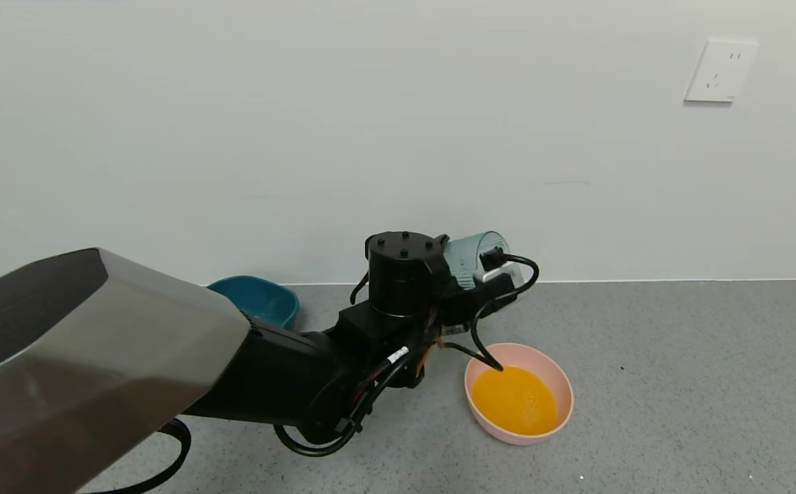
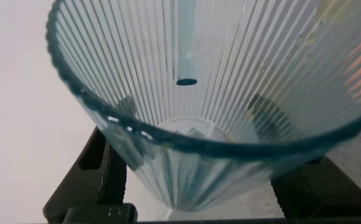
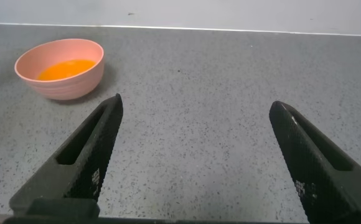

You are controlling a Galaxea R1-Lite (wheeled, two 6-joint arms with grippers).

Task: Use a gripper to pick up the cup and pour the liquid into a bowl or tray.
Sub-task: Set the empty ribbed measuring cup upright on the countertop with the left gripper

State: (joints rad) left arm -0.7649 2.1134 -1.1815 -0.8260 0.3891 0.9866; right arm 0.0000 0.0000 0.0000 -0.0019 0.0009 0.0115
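My left gripper (image 1: 468,277) is shut on the cup (image 1: 475,255), a ribbed blue-green tumbler held tipped on its side above and behind the pink bowl (image 1: 557,384). In the left wrist view the cup (image 2: 230,62) fills the frame, looks empty, and sits between the black fingers (image 2: 99,168) of the left gripper (image 2: 199,180). Orange liquid (image 1: 514,399) lies in the bowl. My right gripper (image 3: 197,102) hangs open over the grey table top with nothing between its fingers. It is off to the side of the bowl (image 3: 62,88) and the liquid (image 3: 65,67), and out of the head view.
A dark teal tub (image 1: 261,299) sits by the wall behind my left arm. The white wall runs close behind the cup, with a socket (image 1: 720,71) high at the right. Speckled grey table top stretches to the right of the bowl.
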